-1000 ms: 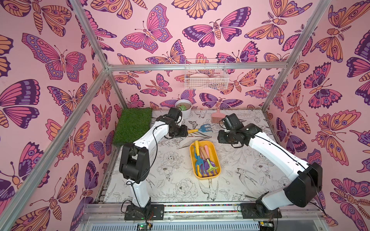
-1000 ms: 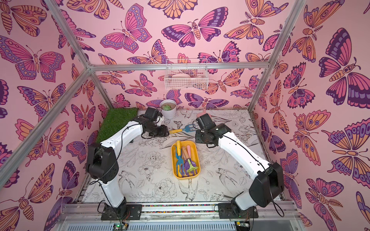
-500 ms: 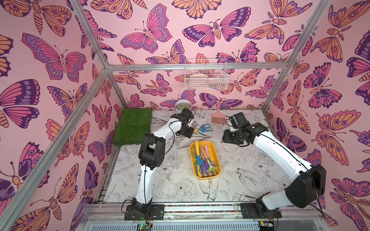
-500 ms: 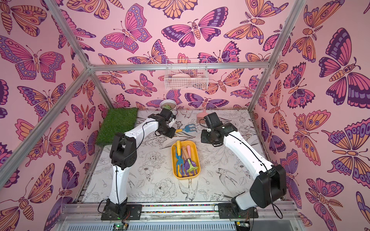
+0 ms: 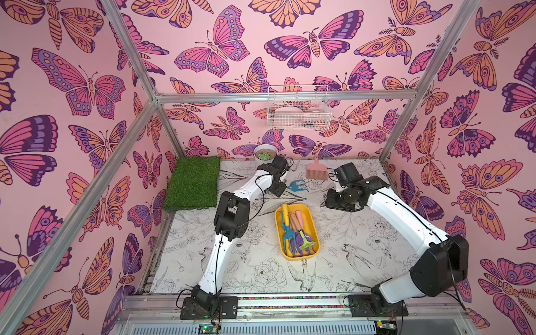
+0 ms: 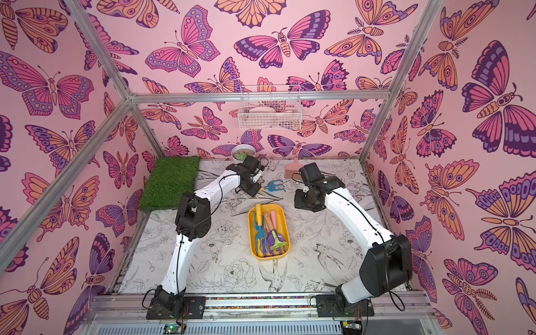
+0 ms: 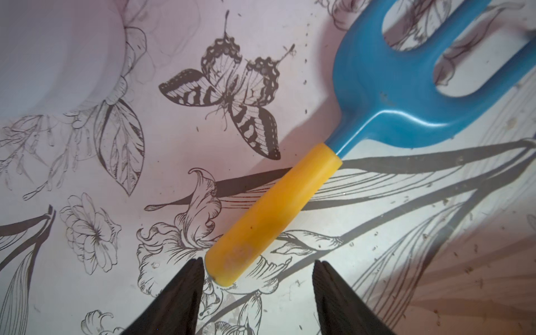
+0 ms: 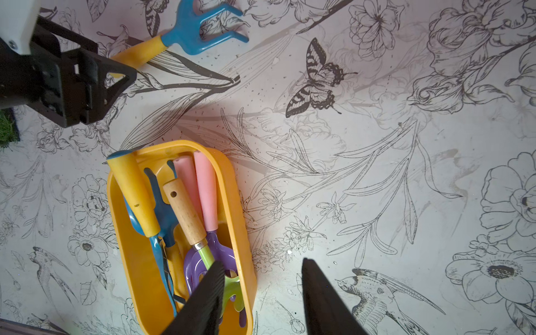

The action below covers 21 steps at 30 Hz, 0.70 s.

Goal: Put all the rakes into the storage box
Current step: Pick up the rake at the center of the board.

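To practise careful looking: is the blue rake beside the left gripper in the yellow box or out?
Out. The rake lies flat on the table, apart from the box, handle at the open left gripper.

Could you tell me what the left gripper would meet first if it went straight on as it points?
Most likely the rake: its yellow handle's butt end lies just ahead of the open left gripper, though height is unclear.

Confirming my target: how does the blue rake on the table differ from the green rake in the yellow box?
The blue rake lies on the table; the green rake lies in the storage box. The blue rake's handle is yellow; the green rake's is wooden. Both have pronged heads.
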### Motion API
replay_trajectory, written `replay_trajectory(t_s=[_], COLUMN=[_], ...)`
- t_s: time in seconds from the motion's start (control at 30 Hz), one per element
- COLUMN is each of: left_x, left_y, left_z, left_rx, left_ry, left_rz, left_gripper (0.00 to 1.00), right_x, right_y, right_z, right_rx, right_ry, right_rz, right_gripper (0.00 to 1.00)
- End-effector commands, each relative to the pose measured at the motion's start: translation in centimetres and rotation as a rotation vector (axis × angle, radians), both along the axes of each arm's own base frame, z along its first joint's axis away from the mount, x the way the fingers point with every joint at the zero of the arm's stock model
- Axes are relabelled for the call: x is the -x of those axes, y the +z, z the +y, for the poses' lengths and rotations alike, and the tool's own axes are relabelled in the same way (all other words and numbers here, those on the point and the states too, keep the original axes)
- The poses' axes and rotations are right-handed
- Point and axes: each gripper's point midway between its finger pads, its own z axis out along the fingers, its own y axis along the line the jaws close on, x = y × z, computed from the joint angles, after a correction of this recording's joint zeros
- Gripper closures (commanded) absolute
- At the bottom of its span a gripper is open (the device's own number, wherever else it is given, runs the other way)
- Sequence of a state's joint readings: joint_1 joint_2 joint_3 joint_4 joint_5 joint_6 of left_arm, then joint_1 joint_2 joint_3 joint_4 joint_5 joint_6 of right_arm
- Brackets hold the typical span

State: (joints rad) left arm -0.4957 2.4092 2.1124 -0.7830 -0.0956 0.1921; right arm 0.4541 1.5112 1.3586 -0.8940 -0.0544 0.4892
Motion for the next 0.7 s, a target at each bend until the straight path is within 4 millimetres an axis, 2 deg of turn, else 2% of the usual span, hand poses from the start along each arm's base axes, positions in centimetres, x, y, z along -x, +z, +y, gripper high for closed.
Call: replay_trajectory(t_s=[0.0, 0.27, 0.43, 0.67], left_x=[0.1, -0.4, 0.5, 1.9], left_y=[-1.7, -2.4, -3.7, -4.3], left_z=[-0.1, -0.1, 0.1, 0.2], left_rx=[-0.002, 0.012, 0.004, -0.008], left_ry=[-0.032, -0.029, -0.032, -0.029], left_rz=[0.041, 0.050, 0.101, 0.143], left_gripper=[0.34, 0.31, 0.31, 0.37], right_x=[0.3, 0.1, -0.4, -0.6], right_y=[0.5, 0.5, 0.7, 0.6], right_z=[-0.5, -0.4, 0.1, 0.3], right_rx=[0.007, 0.024, 0.010, -0.001], right_ry=[0.008, 0.030, 0.040, 0.033], right_rz=[0.011, 0.033, 0.035, 0.028], right_gripper=[0.52, 0.53, 0.54, 0.54])
